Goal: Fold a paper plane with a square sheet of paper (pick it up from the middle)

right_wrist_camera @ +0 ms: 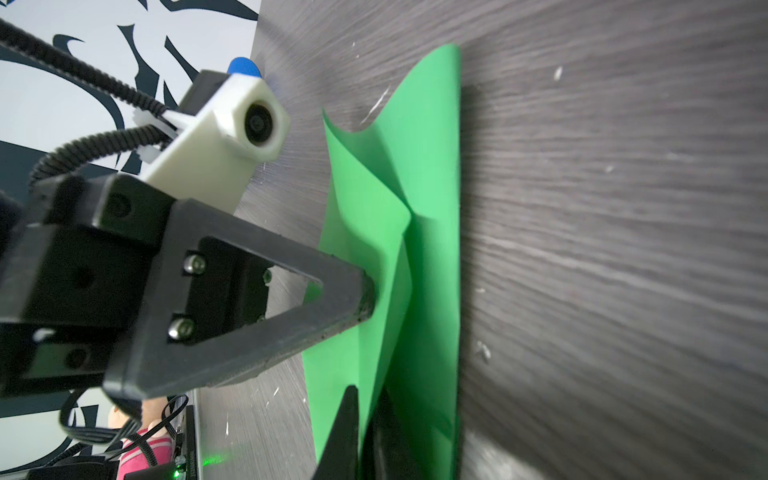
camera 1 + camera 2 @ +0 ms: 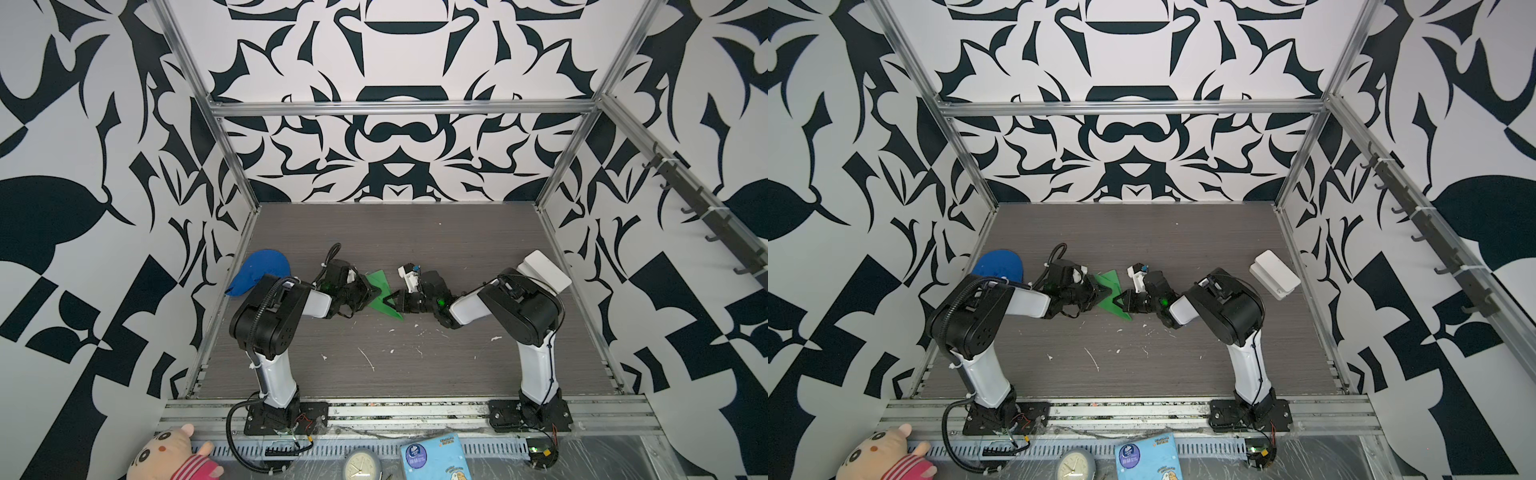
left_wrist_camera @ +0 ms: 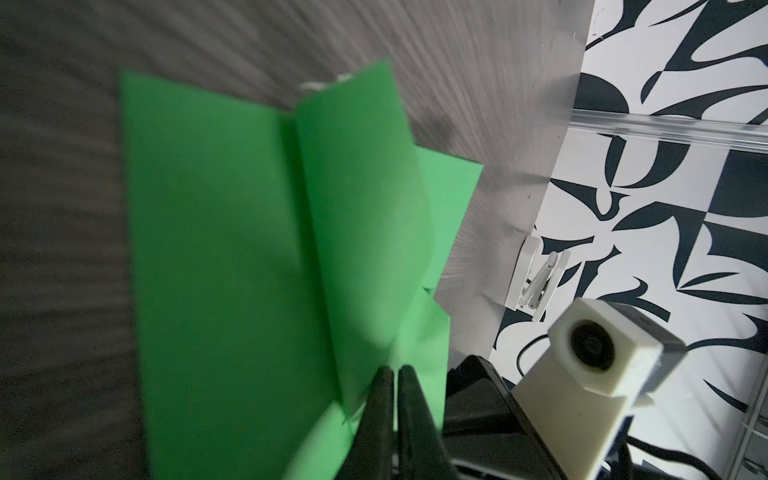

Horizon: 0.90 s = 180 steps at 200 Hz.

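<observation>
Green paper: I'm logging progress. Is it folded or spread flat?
Folded. The green paper shows a lengthwise crease and overlapping raised flaps in both wrist views.

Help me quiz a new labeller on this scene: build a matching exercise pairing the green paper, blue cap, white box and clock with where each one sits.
Things:
1. green paper
2. blue cap
3. white box
4. clock

Places:
A. at the table's right edge
B. off the table, nearest the camera
C. in the middle of the table
D. on the table's left side, towards the back

Pairs: 1-C, 2-D, 3-A, 4-B
</observation>
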{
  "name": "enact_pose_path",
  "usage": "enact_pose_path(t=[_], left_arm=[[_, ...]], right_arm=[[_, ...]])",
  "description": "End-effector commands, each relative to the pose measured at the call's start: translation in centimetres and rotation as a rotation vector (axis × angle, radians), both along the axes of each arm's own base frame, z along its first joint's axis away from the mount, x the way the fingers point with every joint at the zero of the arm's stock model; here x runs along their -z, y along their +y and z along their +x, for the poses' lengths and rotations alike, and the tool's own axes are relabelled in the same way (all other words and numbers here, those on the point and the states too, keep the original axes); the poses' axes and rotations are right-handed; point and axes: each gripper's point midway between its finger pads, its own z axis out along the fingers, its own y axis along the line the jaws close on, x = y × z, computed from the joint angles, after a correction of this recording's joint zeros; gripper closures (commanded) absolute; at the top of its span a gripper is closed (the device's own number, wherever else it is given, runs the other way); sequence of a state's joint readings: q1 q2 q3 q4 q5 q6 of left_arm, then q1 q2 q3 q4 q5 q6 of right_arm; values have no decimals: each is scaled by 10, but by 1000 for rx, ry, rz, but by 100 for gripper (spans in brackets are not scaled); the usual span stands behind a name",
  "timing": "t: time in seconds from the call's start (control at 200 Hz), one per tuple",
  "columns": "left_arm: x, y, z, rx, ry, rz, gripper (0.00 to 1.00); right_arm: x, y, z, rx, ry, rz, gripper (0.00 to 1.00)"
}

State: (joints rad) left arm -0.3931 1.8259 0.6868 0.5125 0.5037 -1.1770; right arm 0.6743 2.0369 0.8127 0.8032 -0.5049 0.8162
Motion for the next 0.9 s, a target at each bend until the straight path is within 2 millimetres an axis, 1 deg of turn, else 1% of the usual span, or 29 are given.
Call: enact_pose_path(t=[0.0, 0.205, 0.29, 0.455, 0.635, 0.895], left_arm=[[10, 3, -4, -2, 11, 22, 91], [9, 2, -3, 6, 4, 25, 90], [6, 0, -2, 13, -10, 14, 90], [9, 2, -4, 17, -5, 29, 90], [10, 3, -5, 16, -4, 30, 90], [11, 3, -4, 16, -3, 31, 90]], right_arm=[[21, -8, -5, 2, 58, -57, 89], [21, -11, -4, 12, 72, -47, 89], [16, -10, -4, 11, 70, -33, 88], [7, -9, -1, 3, 71, -24, 87], [0, -8, -3, -17, 72, -29, 82], [-7, -7, -6, -28, 91, -29, 80]])
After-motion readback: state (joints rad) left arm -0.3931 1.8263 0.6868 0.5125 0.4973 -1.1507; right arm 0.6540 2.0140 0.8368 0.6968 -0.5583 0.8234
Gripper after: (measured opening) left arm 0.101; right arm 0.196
